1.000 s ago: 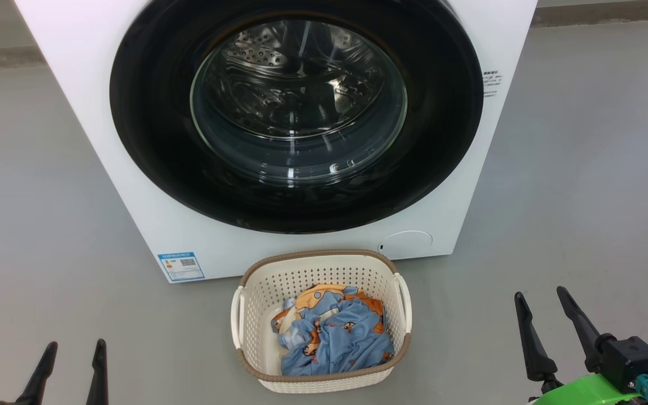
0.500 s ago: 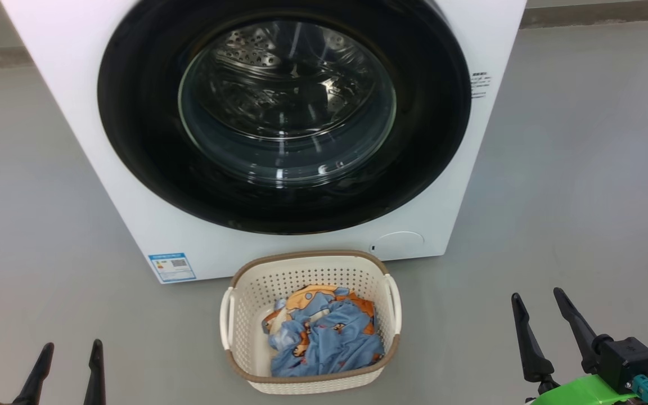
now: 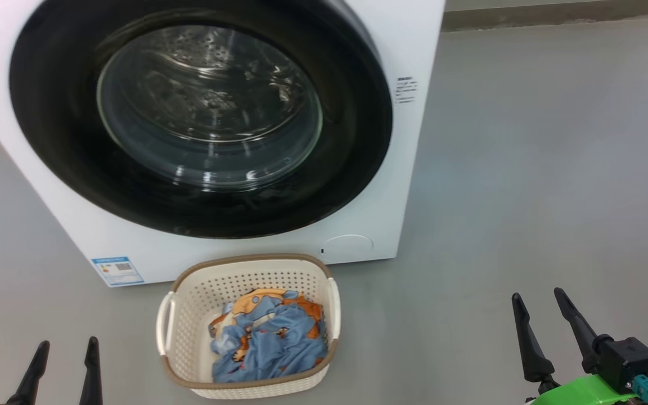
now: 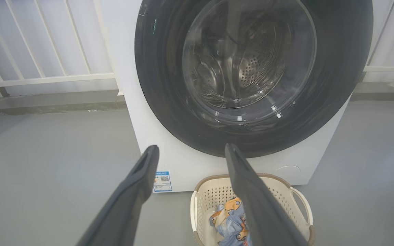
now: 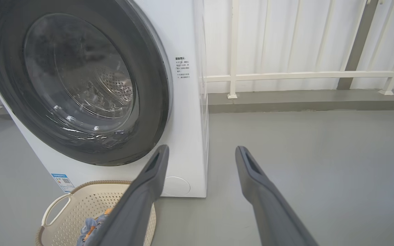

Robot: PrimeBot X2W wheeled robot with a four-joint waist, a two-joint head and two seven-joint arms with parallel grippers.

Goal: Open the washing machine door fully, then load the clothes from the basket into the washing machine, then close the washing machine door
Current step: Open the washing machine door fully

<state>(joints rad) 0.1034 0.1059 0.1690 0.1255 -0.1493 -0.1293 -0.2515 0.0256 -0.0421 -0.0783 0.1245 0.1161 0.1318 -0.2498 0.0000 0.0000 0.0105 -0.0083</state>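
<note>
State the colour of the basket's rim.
Brown, with a woven look; the basket rim shows best in the head view.

Counted are one washing machine (image 3: 414, 45), one washing machine door (image 3: 203, 112), one blue label sticker (image 3: 117, 270), one round cap (image 3: 347, 246), one basket (image 3: 189, 315) with two white handles (image 3: 165, 332), one heap of clothes (image 3: 270, 343), and two grippers: left gripper (image 3: 68, 341), right gripper (image 3: 537, 293).

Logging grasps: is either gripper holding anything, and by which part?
Nothing is held: the left gripper and right gripper are both open and empty.
</note>
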